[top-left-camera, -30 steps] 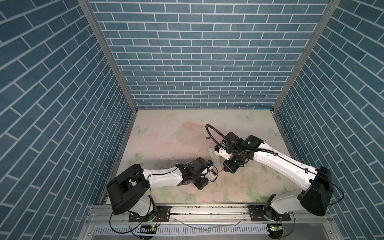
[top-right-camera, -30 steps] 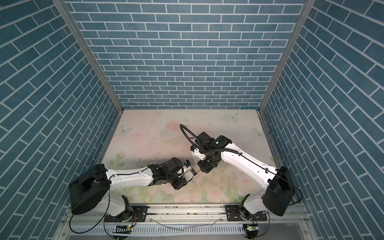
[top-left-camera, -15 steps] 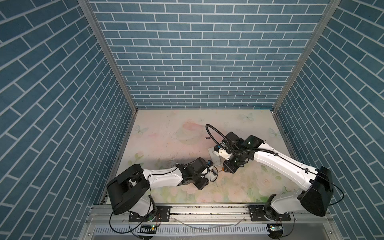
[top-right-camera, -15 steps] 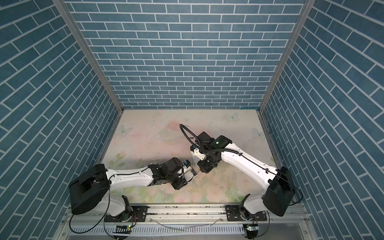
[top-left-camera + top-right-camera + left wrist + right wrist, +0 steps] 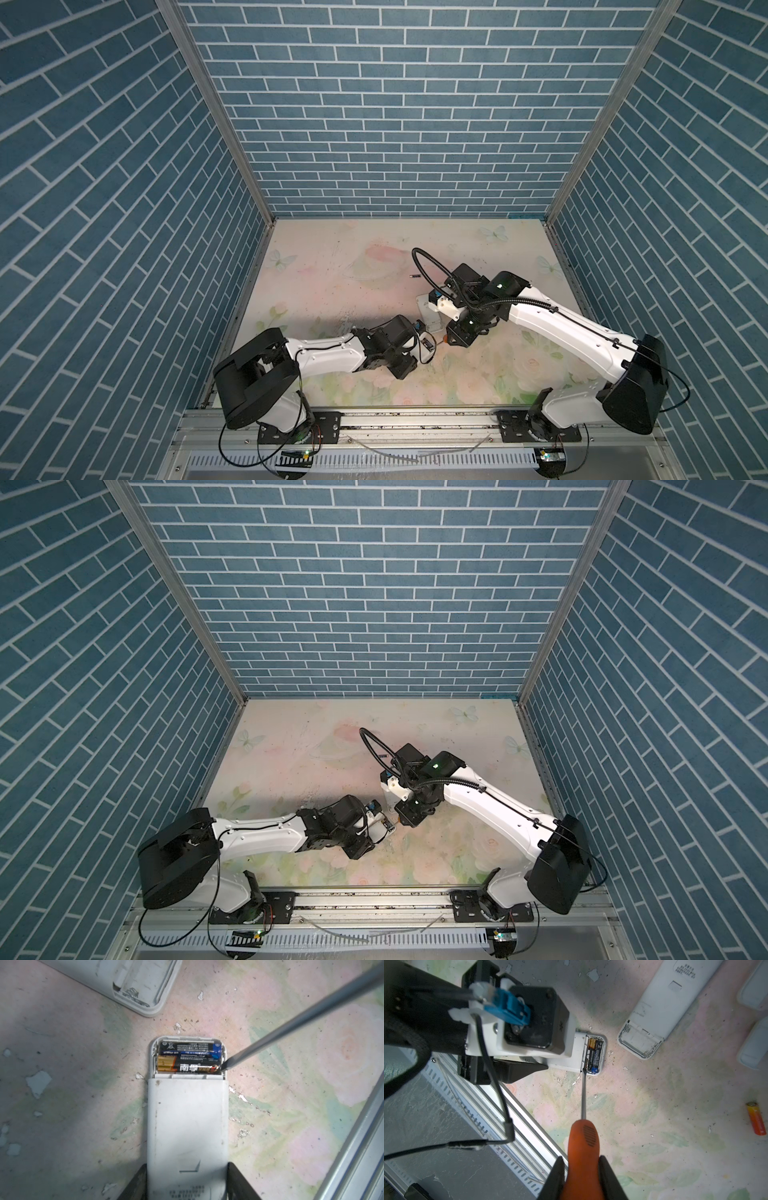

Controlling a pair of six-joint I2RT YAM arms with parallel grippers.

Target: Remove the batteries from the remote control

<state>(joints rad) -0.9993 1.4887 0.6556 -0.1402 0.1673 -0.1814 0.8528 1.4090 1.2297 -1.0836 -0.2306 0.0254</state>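
Both top views are lit brightly and evenly from above, with soft shadows cast on the table (image 5: 332, 270) and detail kept sharp throughout. In the left wrist view a glare spot is caught on the batteries (image 5: 188, 1067), and the screwdriver shaft (image 5: 311, 1014) is blurred.

The remote control (image 5: 187, 1126) is white. One black-and-gold battery (image 5: 188, 1067) bears white lettering; the black-and-blue battery (image 5: 187, 1049), fine white print. The screwdriver (image 5: 583, 1142) has an orange handle, grey shaft. The table (image 5: 291, 1105) shows pink-green flowers; the walls (image 5: 395, 124), blue brick.
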